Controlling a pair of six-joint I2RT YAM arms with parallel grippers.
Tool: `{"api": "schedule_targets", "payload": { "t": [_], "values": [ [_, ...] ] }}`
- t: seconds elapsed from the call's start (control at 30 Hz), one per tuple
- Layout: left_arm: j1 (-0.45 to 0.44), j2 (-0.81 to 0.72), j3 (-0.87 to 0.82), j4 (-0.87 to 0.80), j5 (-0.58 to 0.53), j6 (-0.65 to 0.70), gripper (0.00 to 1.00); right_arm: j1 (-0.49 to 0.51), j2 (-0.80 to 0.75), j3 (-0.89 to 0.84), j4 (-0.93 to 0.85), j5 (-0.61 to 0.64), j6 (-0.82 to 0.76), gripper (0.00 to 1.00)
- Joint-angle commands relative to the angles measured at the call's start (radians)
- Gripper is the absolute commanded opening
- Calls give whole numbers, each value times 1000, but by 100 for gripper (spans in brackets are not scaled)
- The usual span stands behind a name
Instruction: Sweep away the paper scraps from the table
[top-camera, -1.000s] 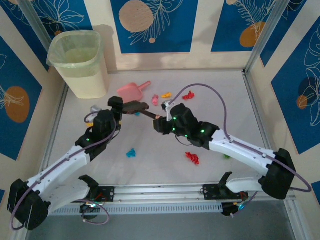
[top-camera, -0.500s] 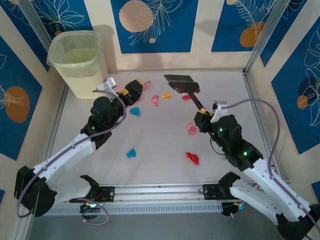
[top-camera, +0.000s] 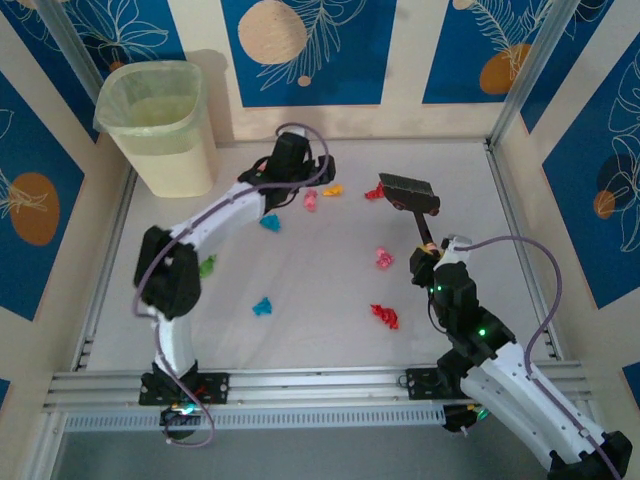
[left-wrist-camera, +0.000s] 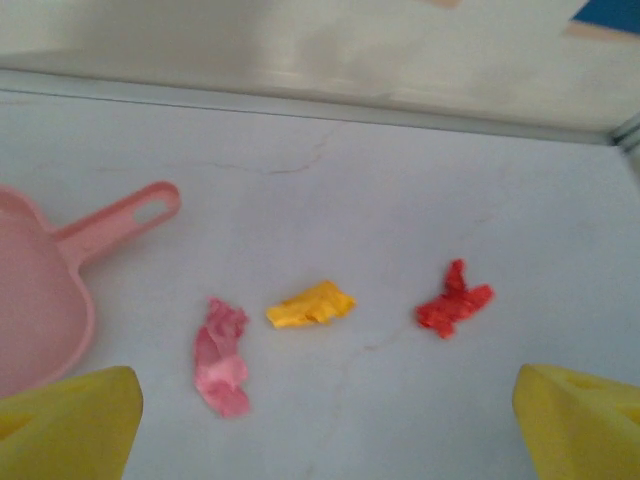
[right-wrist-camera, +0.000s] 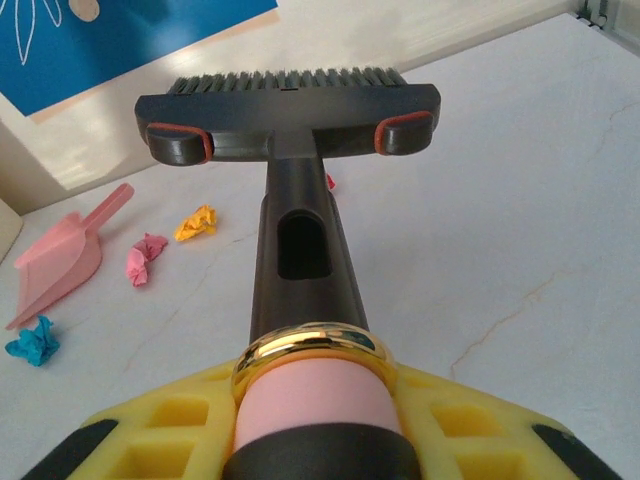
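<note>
Top view: right gripper (top-camera: 430, 265) was clenched on black plastic hand brush (top-camera: 408, 190), head at 12 o'clock, prob. to rake crumpled coloured paper scraps (top-camera: 383, 258) strewn across pale flat table (top-camera: 320, 340). Left wrist: left gripper (left-wrist-camera: 325, 440) gaped wide w/ nothing held, pink plastic dustpan (left-wrist-camera: 40, 290) at 9 o'clock, likely its next grab. Right wrist: bristles faced far wall, most scraps at 9 o'clock.

We see the pale table (top-camera: 320, 285) carrying a yellowish bin (top-camera: 160, 130) at eleven o'clock and a pink dustpan (left-wrist-camera: 40, 300) near twelve. Paper scraps (top-camera: 311, 200) lie scattered on it. Pink, orange and red sit toward twelve, cyan and green around nine, and pink and red around three to four.
</note>
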Motion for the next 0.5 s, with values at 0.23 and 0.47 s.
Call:
{"api": "schedule_targets", "payload": {
  "t": [0.23, 0.47],
  "values": [
    [75, 486, 679, -323, -40, 156, 96, -3, -17, -25, 123, 21, 30, 0],
    [179, 639, 775, -177, 150, 31, 93, -6, -17, -29, 135, 17, 21, 0]
  ]
}}
